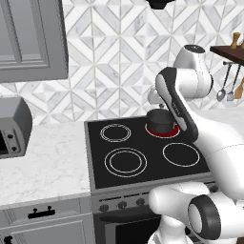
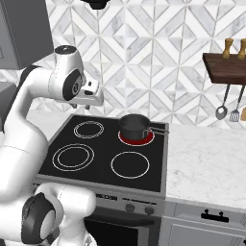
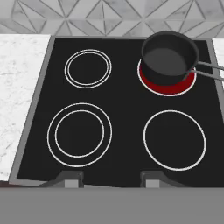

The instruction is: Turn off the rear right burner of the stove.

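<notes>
Rear right burner glows red beneath dark saucepan.

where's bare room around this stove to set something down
Free: the white marble counter right of the grey steel stove, and the one on its left up to the grey toaster oven. Crowded: the glowing red rear right burner, under the dark saucepan.
</notes>
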